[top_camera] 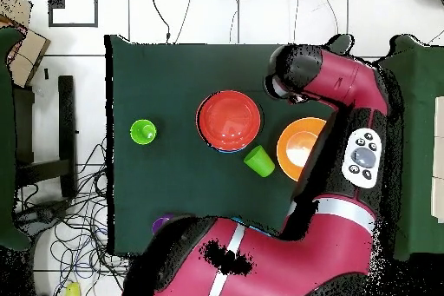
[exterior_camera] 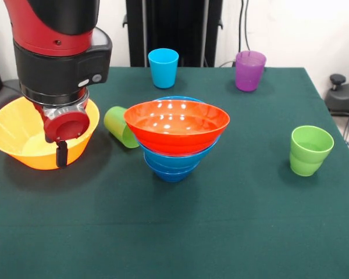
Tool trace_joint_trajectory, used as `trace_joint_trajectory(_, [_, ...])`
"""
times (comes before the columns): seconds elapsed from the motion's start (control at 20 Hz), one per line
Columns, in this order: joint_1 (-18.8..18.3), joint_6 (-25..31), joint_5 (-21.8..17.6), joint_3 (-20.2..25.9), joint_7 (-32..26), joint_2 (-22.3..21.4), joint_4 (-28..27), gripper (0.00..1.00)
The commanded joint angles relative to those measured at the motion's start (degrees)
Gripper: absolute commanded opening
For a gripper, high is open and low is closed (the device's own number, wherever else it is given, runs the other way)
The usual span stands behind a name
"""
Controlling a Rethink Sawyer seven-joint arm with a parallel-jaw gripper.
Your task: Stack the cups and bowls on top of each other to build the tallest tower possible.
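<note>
The tower stands mid-table: an orange-red bowl point(exterior_camera: 176, 125) point(top_camera: 229, 119) nested on top of blue bowls point(exterior_camera: 171, 165). A big yellow-orange bowl point(exterior_camera: 23, 139) point(top_camera: 299, 147) rests at the left of the front view. My gripper point(exterior_camera: 61, 157) hangs at that bowl's near rim, its tip in front of the wall; it is empty, but whether it is open cannot be read. A green cup point(exterior_camera: 121, 126) point(top_camera: 258, 161) lies on its side between that bowl and the tower. Upright cups stand apart: light blue point(exterior_camera: 163, 67), purple point(exterior_camera: 249, 70) and green point(exterior_camera: 310, 150) point(top_camera: 143, 132).
The green table point(exterior_camera: 221, 232) carries everything, and the yellow-orange bowl sits close to its left edge in the front view. In the overhead view my arm point(top_camera: 347, 93) covers the table's right and lower parts. Cables point(top_camera: 78, 223) lie on the floor beside the table.
</note>
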Motion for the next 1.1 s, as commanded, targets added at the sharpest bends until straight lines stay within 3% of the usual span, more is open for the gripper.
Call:
trace_joint_trajectory(0.05, [0.1,-2.5,-5.2,7.7,-12.9,0.3,6.6,1.00])
trace_joint_trajectory(1.1, [-0.1,-3.3,-6.3,7.8,-12.7,1.2,9.3,1.00])
